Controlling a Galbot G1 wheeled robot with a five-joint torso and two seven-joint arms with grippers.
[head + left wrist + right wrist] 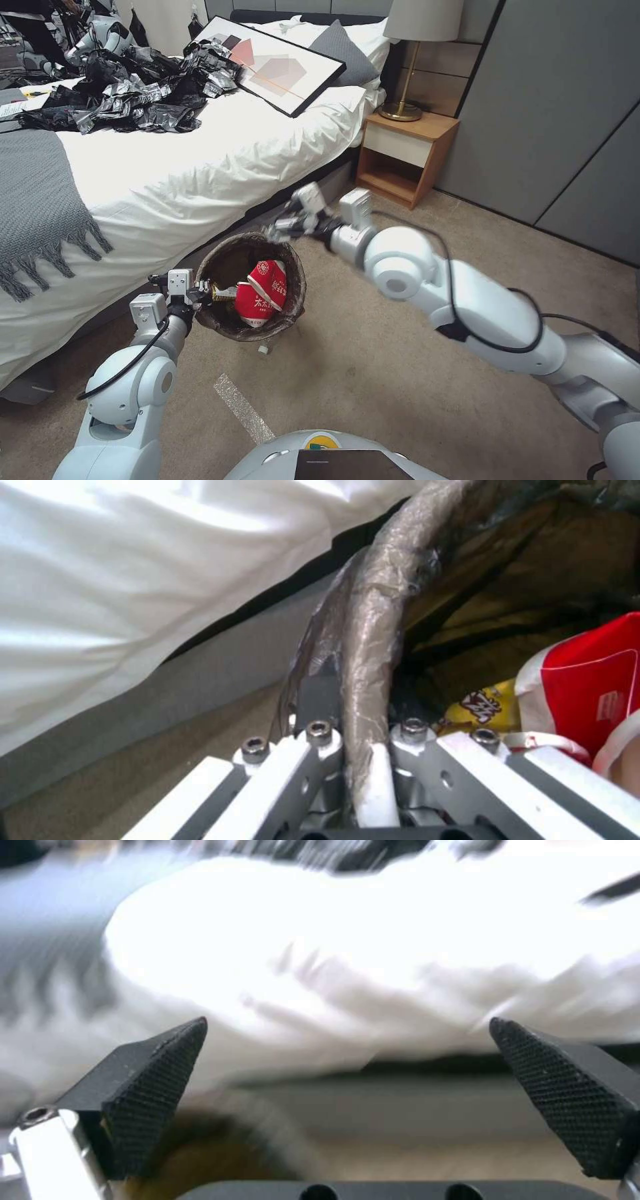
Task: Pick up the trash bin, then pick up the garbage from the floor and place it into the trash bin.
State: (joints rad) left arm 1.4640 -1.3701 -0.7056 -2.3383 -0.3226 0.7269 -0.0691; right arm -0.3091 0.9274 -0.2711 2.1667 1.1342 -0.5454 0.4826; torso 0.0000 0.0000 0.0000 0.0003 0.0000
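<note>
**Bin in the left claw, right claw empty above the rim**

Left gripper (202,293) is clamped on the rim of the trash bin (293,303), one finger inside and one outside, with the brown bag liner (373,630) pinched between them. My left wrist view shows that clearly. The bin sits just beyond that gripper, tipped a bit, right beside the bed (200,153). Inside it, close to the fingers, are two red-and-white noodle bowls (263,290) and a yellow wrapper (477,707).

Right gripper (283,227) hangs over the far rim of the bin, fingers (157,1080) spread wide with nothing between them. One small white scrap (264,349) is on the carpet (373,373), just past the bin's near side.
</note>
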